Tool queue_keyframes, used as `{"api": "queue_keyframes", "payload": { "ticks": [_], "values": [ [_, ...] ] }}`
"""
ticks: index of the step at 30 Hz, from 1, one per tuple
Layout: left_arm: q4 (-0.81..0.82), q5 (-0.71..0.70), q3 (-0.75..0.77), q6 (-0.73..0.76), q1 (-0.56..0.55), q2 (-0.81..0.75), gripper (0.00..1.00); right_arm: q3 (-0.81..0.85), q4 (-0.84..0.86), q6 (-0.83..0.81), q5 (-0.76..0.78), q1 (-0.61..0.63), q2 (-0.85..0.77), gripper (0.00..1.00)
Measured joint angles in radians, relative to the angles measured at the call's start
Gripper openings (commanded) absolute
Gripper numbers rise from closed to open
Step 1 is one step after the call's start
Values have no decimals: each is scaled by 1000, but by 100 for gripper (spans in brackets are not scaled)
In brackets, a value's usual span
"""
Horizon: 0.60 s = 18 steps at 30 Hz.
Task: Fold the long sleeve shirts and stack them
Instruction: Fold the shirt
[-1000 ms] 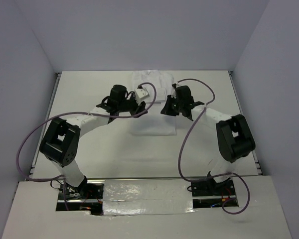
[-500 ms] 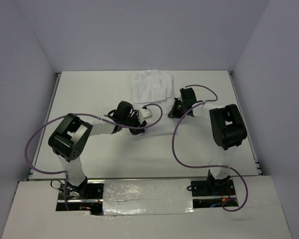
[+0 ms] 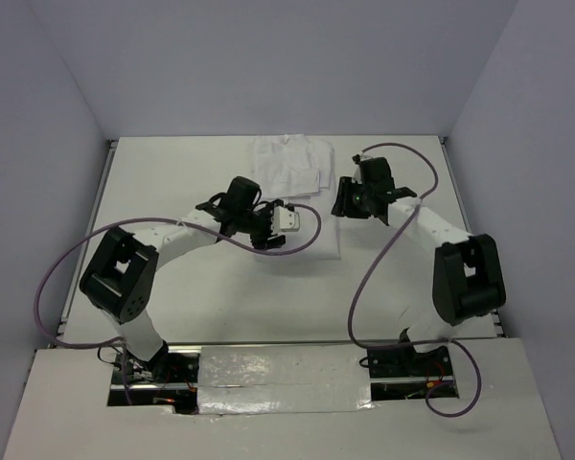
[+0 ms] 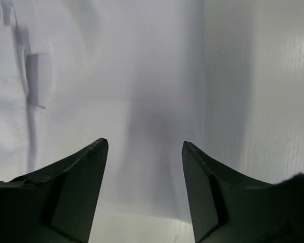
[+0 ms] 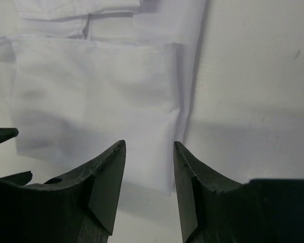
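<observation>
**Top view.** A smooth white table (image 3: 172, 172) is enclosed by plain pale grey walls (image 3: 268, 57). The shirt (image 3: 289, 165), white wrinkled cloth folded into a rough rectangle, lies at the far middle of the table. The left gripper (image 3: 271, 235) and right gripper (image 3: 342, 203) hang at its near part.

**Left wrist view.** The dark, wedge-shaped fingers (image 4: 76, 187) are spread, with nothing between them, above soft creased cloth (image 4: 91, 101).

**Right wrist view.** The fingers (image 5: 99, 187) are parted and empty over the shirt's folded edge (image 5: 91, 91). Bare tabletop (image 5: 253, 76) lies to the right.
</observation>
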Motion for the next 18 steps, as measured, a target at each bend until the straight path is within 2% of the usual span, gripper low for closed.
{"api": "queue_keyframes", "payload": {
  "ticks": [4,8,18],
  "values": [
    [-151,2,-23,247,-9,-42,77,-90,-39,37,-13,-1,-132,53],
    [-231,-31,-137,420,-21,-38,76,-195,-53,80,-57,-3,-125,54],
    [-96,-113,-173,470,-37,-34,70,-241,-3,137,-178,-23,6,54]
  ]
}}
